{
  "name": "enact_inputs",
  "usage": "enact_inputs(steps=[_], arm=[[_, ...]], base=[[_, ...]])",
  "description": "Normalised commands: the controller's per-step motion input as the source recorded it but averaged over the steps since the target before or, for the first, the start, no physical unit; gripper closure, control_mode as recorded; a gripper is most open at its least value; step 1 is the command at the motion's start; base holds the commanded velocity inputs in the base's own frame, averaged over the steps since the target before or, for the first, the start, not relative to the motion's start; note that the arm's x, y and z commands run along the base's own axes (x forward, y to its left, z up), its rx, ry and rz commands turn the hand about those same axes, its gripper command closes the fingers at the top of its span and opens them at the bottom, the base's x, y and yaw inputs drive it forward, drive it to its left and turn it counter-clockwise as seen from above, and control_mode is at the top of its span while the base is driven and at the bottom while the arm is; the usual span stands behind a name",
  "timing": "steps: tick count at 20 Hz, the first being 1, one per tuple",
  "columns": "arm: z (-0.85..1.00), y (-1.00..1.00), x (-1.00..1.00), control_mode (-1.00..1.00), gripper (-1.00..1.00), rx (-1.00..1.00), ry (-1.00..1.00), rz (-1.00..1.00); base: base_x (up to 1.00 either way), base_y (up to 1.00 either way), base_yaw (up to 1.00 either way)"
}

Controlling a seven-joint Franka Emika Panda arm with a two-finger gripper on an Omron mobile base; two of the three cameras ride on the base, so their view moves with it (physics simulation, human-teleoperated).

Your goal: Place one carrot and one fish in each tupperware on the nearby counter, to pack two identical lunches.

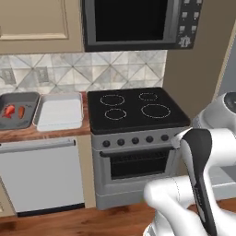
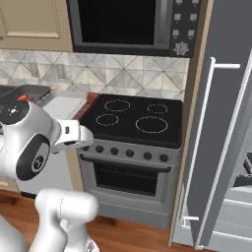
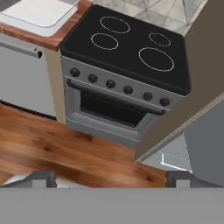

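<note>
The fingers (image 3: 111,177) stand spread wide, holding nothing, hanging over the floor in front of the stove (image 1: 136,110). Far left on the bench (image 1: 41,132), the dark tupperware (image 1: 28,97) holds a fish (image 1: 8,110) and a carrot (image 1: 21,111); the white tupperware (image 1: 59,111) beside it looks empty. Risk: from this far off, a reach could clip the stove edge.

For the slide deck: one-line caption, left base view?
Dark tupperware holds fish and carrot; light tupperware beside stovetop.
</note>
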Motion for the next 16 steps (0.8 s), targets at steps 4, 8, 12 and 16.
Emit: enact_inputs(steps=[4, 8, 12, 16], arm=[[0.0, 0.0, 0.0, 1.0, -1.0, 0.0, 0.0, 0.0], [0.0, 0.0, 0.0, 1.0, -1.0, 0.0, 0.0, 0.0], [0.0, 0.0, 0.0, 1.0, -1.0, 0.0, 0.0, 0.0], [0.0, 0.0, 0.0, 1.0, -1.0, 0.0, 0.0, 0.0]], base=[[-1.0, 0.0, 0.08], [-0.95, -0.37, 0.03], [-0.54, -0.96, 0.0], [-0.09, -1.0, 0.0]])
